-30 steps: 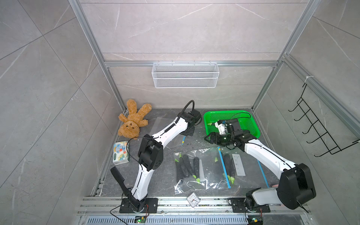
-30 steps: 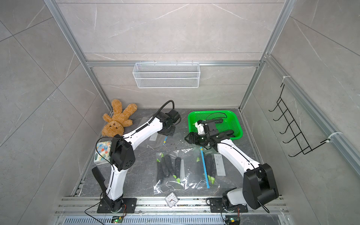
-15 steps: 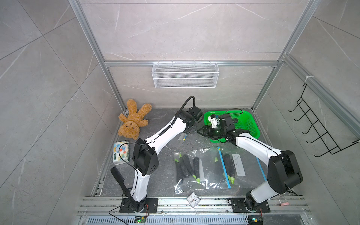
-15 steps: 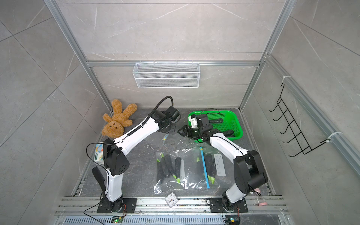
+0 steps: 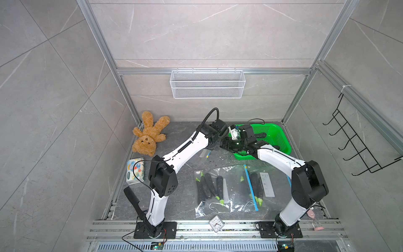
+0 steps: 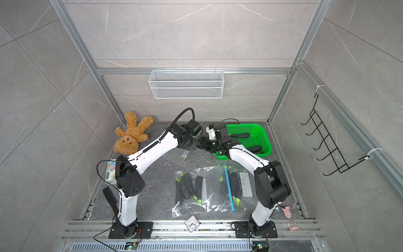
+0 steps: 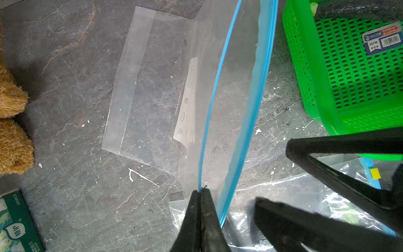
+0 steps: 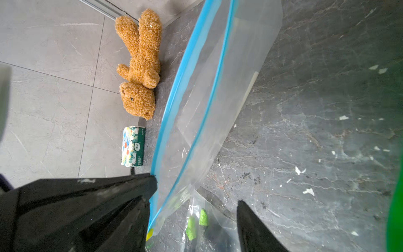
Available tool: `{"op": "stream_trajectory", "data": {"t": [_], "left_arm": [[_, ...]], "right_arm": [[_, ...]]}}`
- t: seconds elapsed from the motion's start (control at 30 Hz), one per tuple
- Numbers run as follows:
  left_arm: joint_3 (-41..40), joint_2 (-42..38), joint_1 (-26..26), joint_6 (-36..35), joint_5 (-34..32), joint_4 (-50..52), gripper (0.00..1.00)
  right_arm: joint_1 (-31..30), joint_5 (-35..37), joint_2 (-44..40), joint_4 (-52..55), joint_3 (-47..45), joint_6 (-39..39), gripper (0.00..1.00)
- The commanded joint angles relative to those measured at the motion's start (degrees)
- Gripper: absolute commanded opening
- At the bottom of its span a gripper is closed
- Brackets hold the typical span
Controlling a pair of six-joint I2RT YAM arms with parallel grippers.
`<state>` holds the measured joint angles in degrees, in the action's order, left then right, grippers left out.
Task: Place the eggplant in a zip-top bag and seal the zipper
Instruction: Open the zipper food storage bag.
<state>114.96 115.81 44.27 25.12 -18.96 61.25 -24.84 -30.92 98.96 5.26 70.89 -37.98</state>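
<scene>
Our left gripper has its jaws pressed together on one lip of the zip-top bag, pinching the film right at the blue zipper, with only the very tips holding. Just beside it, our right gripper stands spread with nothing between its fingers; the bag's other lip passes near the lower finger but is not caught. The mouth gapes a little between the two blue lines, and the rest of the bag trails down toward the dark table. The eggplant we want lies in the green basket, close by but outside the bag. Nearer our bases, filled bags lie flat. We judge the risks to be these: the right fingers may shut on air or grab both lips at once, because the clear film is thin and hard to separate. The left pinch may slip if the right side pulls sideways, since so little plastic is gripped. With the two claws this close, they may also knock each other.
</scene>
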Motion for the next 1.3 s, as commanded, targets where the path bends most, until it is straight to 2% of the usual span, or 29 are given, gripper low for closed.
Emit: {"op": "stream_trajectory", "data": {"t": [0.0,0.13,0.23,0.47,0.6,0.73,0.83,0.97,1.27], "left_arm": [[0.88,-3.22,0.36,0.88,0.73,-0.55,0.0],[0.74,-3.56,0.48,0.98,1.1,-0.9,0.0],[0.58,-3.75,0.55,1.15,1.5,-1.08,0.0],[-0.5,-4.19,0.73,1.51,1.65,-2.13,0.0],[-0.65,-3.75,0.73,1.59,1.27,-2.28,0.0],[-0.79,-2.9,0.73,1.48,0.87,-2.28,0.0],[-0.98,-2.68,0.73,1.55,0.24,-2.35,0.16],[-1.19,-2.28,0.64,1.18,-0.55,-2.4,0.26],[-1.16,-2.31,0.38,0.88,-2.03,-1.69,0.27]], "right_arm": [[-0.47,0.59,1.77,-1.6,2.73,-1.05,0.62],[-0.52,1.31,3.62,-1.39,4.18,-1.15,0.57],[-0.74,2.21,4.87,-1.01,5.14,-1.13,0.5],[-1.27,3.82,5.78,0.11,6.32,-0.88,0.15],[-1.84,5.87,4.44,0.73,5.77,-0.39,0.0],[-2.22,6.02,2.79,0.87,5.38,-0.34,0.0],[-2.46,5.42,1.63,0.99,5.0,-0.45,0.0],[-2.71,5.26,-0.37,1.59,4.16,-0.34,0.0],[-2.75,5.36,-3.14,3.93,2.99,0.48,0.0]]}}
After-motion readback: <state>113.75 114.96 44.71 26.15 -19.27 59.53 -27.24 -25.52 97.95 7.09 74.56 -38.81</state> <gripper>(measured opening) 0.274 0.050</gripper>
